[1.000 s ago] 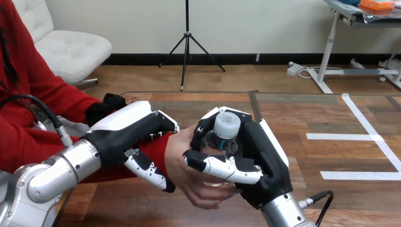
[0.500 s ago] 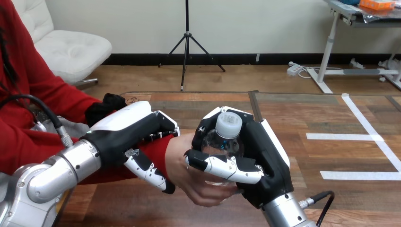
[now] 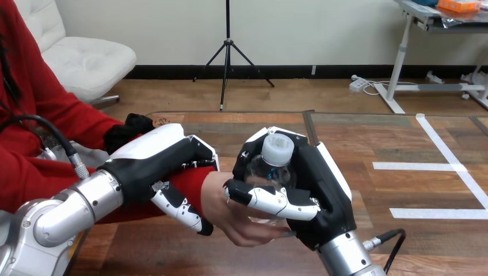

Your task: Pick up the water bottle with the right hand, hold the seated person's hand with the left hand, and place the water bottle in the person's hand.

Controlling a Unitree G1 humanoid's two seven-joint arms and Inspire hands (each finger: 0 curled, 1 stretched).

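Your right hand (image 3: 322, 192) is wrapped around the water bottle (image 3: 268, 171), thumb across its front, white cap (image 3: 277, 150) up. The bottle is held above the counter (image 3: 380, 138), near the middle. The person's hand (image 3: 221, 201) touches it, cupping from the left and below. Your left hand (image 3: 151, 161) is curled round the person's wrist at the red sleeve, just left of the bottle. All three are packed tight. Free room: bare counter to the right, with white tape lines (image 3: 443, 148). The far edge runs just behind the hands. The left arm comes in over the counter's left edge.
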